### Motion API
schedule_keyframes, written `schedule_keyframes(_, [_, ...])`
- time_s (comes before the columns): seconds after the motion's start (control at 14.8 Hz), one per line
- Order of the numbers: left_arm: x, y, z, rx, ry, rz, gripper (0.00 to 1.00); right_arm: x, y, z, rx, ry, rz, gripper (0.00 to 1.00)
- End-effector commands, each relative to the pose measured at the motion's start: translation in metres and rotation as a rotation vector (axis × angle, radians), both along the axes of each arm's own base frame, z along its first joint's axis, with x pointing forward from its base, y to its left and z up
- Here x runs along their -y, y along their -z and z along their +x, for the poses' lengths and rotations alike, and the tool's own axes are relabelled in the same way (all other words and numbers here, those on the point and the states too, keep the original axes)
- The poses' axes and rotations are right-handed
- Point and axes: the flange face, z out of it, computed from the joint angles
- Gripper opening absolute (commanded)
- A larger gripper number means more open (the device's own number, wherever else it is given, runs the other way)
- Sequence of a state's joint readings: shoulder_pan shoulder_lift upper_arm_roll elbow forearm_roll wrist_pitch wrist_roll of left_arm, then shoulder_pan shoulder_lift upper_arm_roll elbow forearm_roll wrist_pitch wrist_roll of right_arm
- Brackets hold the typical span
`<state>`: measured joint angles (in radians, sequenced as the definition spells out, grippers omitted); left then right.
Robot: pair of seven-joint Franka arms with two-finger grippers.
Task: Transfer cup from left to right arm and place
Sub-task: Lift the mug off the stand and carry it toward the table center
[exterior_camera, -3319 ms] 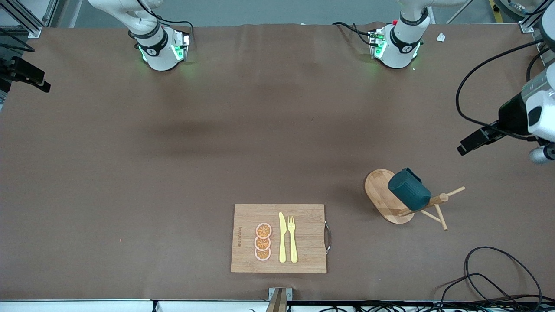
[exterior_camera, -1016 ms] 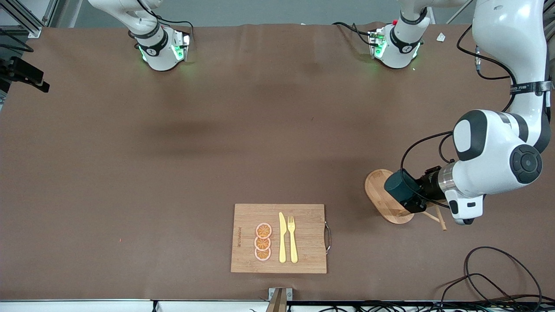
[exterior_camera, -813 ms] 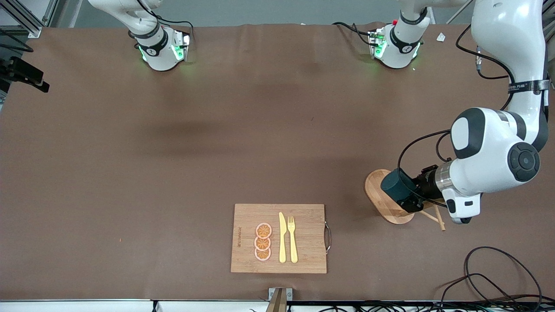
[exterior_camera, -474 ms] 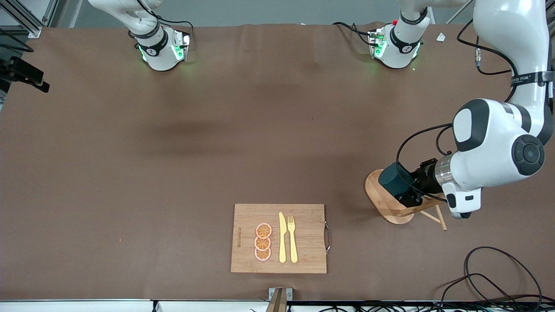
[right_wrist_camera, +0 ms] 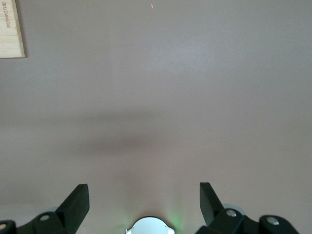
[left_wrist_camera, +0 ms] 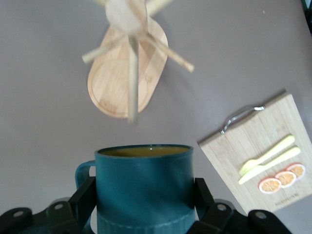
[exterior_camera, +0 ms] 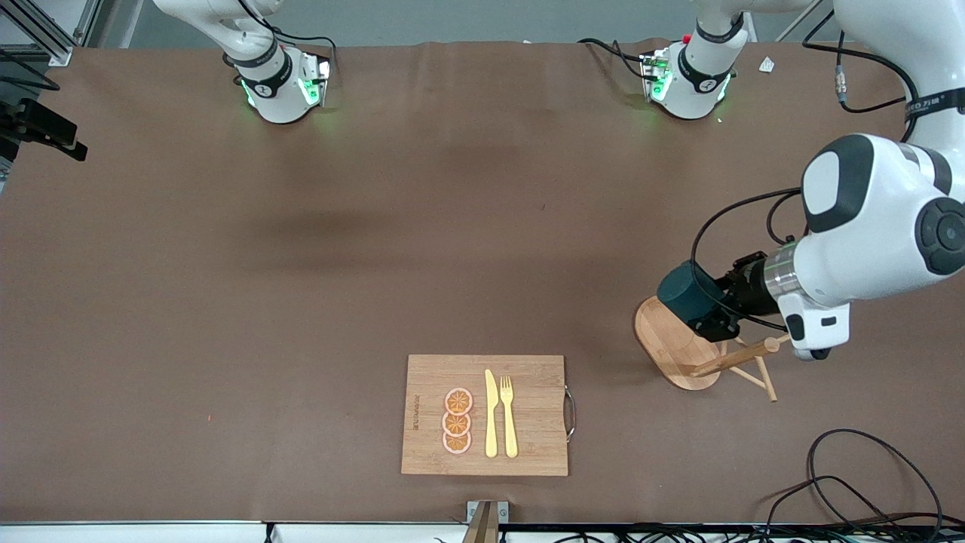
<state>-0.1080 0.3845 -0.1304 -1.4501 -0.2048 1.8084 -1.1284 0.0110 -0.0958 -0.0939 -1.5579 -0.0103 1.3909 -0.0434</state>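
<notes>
The dark teal cup (exterior_camera: 681,292) with a mustard-yellow inside is held on its side in my left gripper (exterior_camera: 700,305), just clear of the wooden mug rack (exterior_camera: 667,343) and over the rack's oval base. In the left wrist view the cup (left_wrist_camera: 144,170) fills the space between the two black fingers (left_wrist_camera: 84,195), its handle sticking out beside one finger, and the rack (left_wrist_camera: 119,83) shows past its rim. My right gripper (right_wrist_camera: 144,194) is open and empty, high over bare table near its own base; the arm waits.
A bamboo cutting board (exterior_camera: 528,415) near the front edge carries a yellow knife (exterior_camera: 491,415), a yellow fork (exterior_camera: 508,415) and three orange slices (exterior_camera: 457,421). Black cables (exterior_camera: 852,471) lie at the front corner by the left arm's end.
The left arm came in, shut on the cup hanging on the rack's peg and has drawn it off the peg, up and toward the robots' bases. The right arm has not moved.
</notes>
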Motion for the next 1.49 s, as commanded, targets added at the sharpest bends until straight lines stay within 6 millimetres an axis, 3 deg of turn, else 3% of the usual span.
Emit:
schedule_keyframes(0.0, [0.027,-0.014,-0.013,-0.018,-0.029,-0.016,0.6,-0.004,-0.002,-0.004,0.009,0.0,-0.008,1.0])
schedule_keyframes(0.34, [0.086,-0.037,-0.029,0.024,0.015,-0.028,0.6,-0.003,-0.002,-0.005,0.008,-0.002,-0.008,1.0])
schedule_keyframes(0.68, [0.186,-0.061,-0.067,0.155,0.062,0.061,0.57,-0.003,-0.002,-0.005,0.006,-0.002,-0.008,1.0])
schedule_keyframes(1.02, [0.287,-0.062,-0.121,0.379,0.18,0.17,0.57,-0.003,-0.002,-0.005,0.006,-0.003,-0.008,1.0])
schedule_keyframes(1.42, [0.386,-0.032,-0.184,0.677,0.248,0.282,0.58,-0.003,-0.002,-0.005,0.006,-0.003,-0.008,1.0])
